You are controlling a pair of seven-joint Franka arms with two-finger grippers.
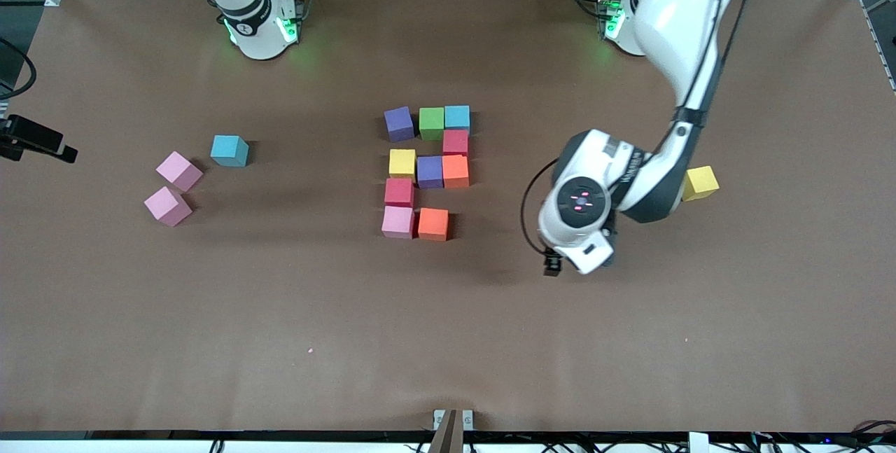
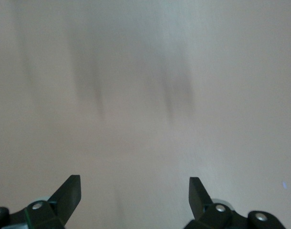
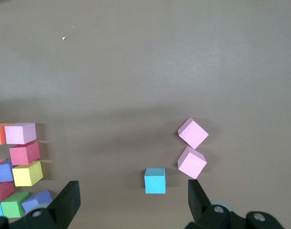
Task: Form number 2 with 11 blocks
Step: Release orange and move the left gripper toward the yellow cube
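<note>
Your left gripper hangs open over bare table; the right gripper, open too, waits. Grab the yellow block near the left arm's end squarely, then finish the blocks mid-table.

Ten foam blocks cluster mid-table (four strays lie well apart).

2 white arms, green-lit bases, black cables, black gripper fingers
</note>
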